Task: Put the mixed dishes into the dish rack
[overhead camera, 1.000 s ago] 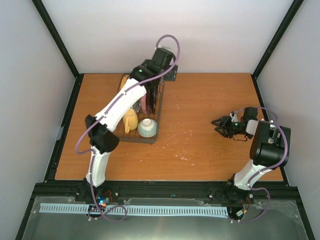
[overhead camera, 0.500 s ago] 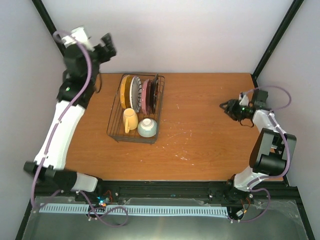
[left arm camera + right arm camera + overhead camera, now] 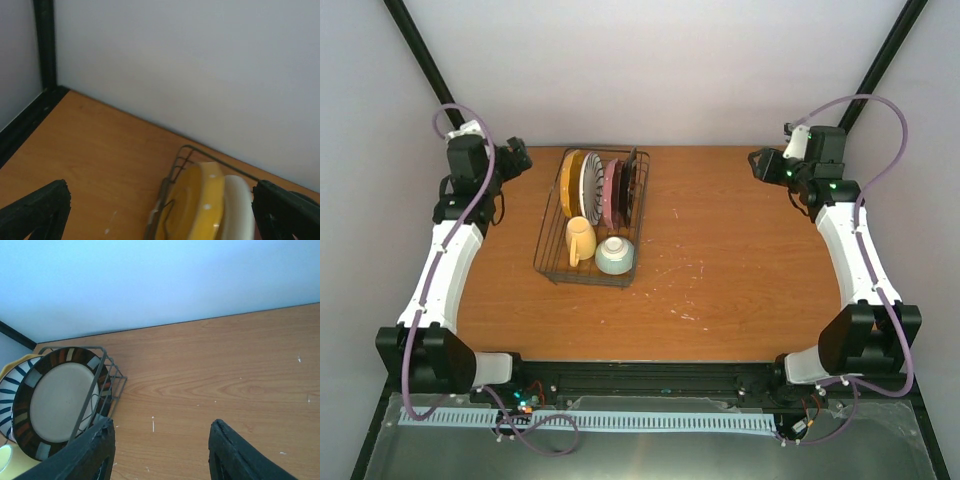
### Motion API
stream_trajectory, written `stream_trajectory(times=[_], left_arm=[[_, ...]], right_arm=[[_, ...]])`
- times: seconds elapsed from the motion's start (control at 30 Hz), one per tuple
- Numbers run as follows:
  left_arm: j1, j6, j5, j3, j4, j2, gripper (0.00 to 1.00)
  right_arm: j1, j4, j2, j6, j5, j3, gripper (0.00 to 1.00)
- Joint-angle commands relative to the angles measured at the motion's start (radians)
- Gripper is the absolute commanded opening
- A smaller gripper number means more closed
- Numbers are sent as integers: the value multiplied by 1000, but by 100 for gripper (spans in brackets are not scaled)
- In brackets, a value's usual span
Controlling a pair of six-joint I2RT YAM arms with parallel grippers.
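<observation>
Well, everything sits in the rack (image 3: 550,245) on the table (image 3: 740,260): the four plates (image 3: 588,183) stand on edge at its far end, and the mug (image 3: 580,240) and the bowl (image 3: 615,256) sit at its near end, so I think the loading is done. The next move, I guess, only calls for pulling back without bumping the rack. The left arm (image 3: 445,262) reaches to the far left corner and the right arm (image 3: 855,250) to the far right corner, and the left tool (image 3: 517,160) is spread wide and the right tool (image 3: 758,163) is about half open, with nothing in them.
</observation>
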Motion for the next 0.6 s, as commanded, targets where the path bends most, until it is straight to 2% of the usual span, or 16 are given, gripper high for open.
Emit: stream_trajectory(times=[0.0,0.23,0.57], left_arm=[[86,-27,83,2,29,-19,100],[94,-2,112,80,12,59,100],[96,7,151,141,27,133,100]], right_arm=[[45,-1,-10,-43,111,19,51],[54,36,-40,-28,155,-7,49],[53,87,-60,10,233,-55,53]])
